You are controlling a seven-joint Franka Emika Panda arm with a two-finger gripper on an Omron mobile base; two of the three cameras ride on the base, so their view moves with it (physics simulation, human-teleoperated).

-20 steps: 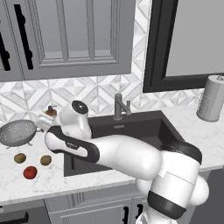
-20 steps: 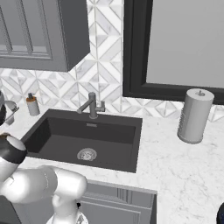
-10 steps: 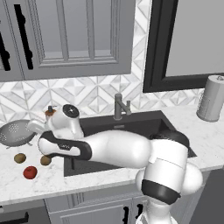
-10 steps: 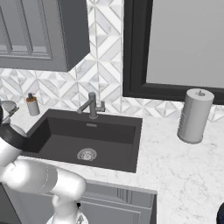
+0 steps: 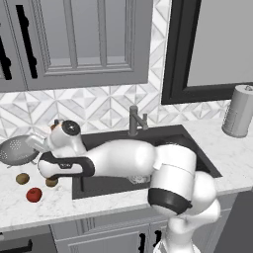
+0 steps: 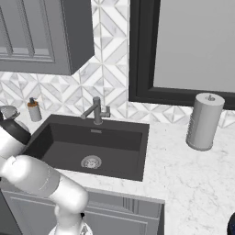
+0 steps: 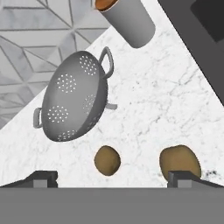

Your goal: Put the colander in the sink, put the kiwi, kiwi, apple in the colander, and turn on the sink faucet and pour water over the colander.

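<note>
The silver colander (image 5: pixel 17 149) stands on the counter left of the sink (image 5: pixel 168 137); in the hand view the colander (image 7: pixel 74 103) lies tilted, holes and both loop handles showing. Two brown kiwis (image 5: pixel 22 178) (image 5: pixel 51 182) and the red apple (image 5: pixel 33 194) rest on the counter in front of it. My gripper (image 5: pixel 38 143) hangs open just right of the colander, above the counter. In the hand view my gripper (image 7: pixel 113 177) has its fingertips (image 7: pixel 41 177) wide apart, with the kiwis (image 7: pixel 107 160) (image 7: pixel 179 162) on the marble below. The faucet (image 5: pixel 133 120) stands behind the sink, with no water showing.
A soap dispenser (image 7: pixel 127 19) stands between colander and sink corner (image 7: pixel 205 35). A paper towel roll (image 5: pixel 239 117) is on the counter far right. In the right base view the sink (image 6: pixel 59 133) shows its silver drain (image 6: pixel 91 161). Cabinets hang above the backsplash.
My arm has swung left, carrying the hand from the sink's left edge out over the counter beside the colander. The jaws have stayed open. The fruits and colander have not moved.
</note>
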